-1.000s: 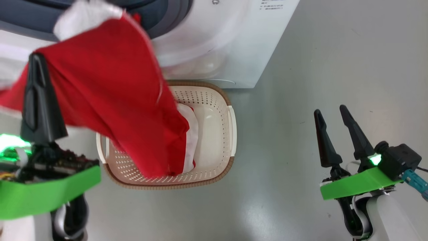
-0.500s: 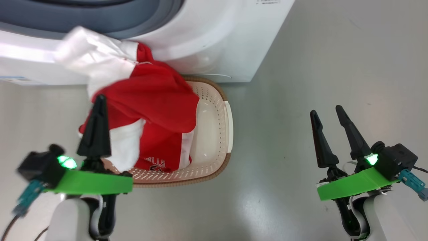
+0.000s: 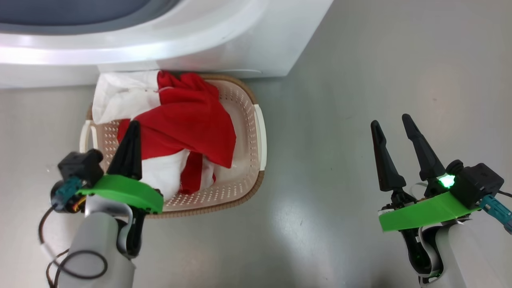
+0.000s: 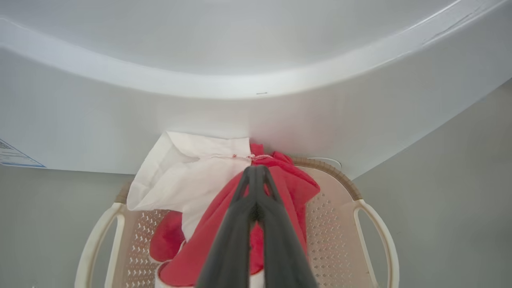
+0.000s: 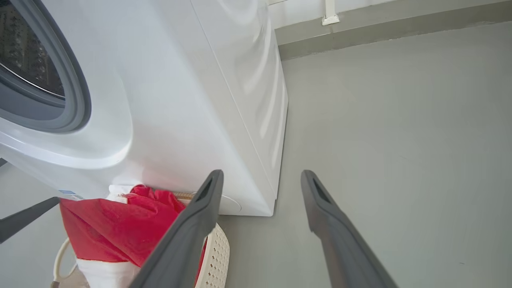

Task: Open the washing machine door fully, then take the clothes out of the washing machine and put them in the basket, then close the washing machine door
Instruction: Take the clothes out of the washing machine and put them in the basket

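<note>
Since a second ago, the clothes [image 3: 188, 124] have come down from in front of the machine's opening, where the left arm held them aloft, and now sit in the basket [image 3: 250, 160].

Washing machine [image 3: 200, 48]: white body across the top of the head view, its base touching the basket's far rim.

Floor [image 3: 360, 80]: grey, bare on the right half.

Basket: centre-left of the head view, hard against the machine's foot.

Clothes: red and white, heaped in the basket, with a white panel lapping over the far left rim.

Left gripper [image 3: 135, 124]: the pale forearm rises from the lower left corner and the fingers point up the frame over the basket's near left part. The fingers are pressed together, and in the right wrist view their tip pinches a corner of the red fabric, which it holds slightly raised.

Right gripper [image 3: 390, 121]: the forearm rises from the lower right corner and the fingers point up the frame, leaning a little left. They are spread wide with nothing between them, above bare floor and well apart from the basket.
</note>
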`<state>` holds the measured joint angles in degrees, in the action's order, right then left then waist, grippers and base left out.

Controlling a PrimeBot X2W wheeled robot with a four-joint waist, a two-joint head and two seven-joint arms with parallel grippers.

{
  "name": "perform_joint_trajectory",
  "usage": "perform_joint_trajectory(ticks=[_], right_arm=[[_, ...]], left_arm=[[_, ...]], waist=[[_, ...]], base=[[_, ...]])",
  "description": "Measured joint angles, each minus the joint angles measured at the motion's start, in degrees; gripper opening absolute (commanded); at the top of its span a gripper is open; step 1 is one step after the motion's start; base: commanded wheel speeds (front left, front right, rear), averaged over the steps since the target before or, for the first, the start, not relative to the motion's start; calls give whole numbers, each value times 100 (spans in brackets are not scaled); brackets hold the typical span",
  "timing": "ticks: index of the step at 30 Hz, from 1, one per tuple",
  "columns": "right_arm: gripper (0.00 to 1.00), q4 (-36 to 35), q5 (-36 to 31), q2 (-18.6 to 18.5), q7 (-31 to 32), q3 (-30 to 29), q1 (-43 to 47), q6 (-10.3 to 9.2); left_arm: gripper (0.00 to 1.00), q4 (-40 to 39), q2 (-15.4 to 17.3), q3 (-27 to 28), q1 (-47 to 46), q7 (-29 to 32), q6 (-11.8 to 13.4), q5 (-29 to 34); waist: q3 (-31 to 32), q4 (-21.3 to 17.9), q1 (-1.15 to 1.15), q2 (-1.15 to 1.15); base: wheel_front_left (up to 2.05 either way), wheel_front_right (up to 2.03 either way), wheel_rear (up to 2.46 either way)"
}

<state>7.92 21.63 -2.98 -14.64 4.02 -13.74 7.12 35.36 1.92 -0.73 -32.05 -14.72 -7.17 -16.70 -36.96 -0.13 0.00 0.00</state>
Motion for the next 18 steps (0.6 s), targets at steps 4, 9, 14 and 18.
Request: perform_joint_trajectory(ticks=[4,9,14,18], right_arm=[[100,-22,1,0,0,13,-83,0],[100,-58,0,-1,0,4,-183,0],[100,-57,0,0,0,15,-186,0],[100,-57,0,-1,0,3,-188,0]], left_arm=[[0,566,41,-45,-302,0,0,70],[0,1335,86,-105,-695,0,0,158],[0,1878,111,-67,-993,0,0,211],[0,1930,105,-30,-1112,0,0,238]], waist=[[-169,-45,0,0],[-358,-84,0,0],[-467,-112,0,0],[-481,-127,0,0]], base=[[0,0,0],[0,0,0],[0,0,0],[0,0,0]])
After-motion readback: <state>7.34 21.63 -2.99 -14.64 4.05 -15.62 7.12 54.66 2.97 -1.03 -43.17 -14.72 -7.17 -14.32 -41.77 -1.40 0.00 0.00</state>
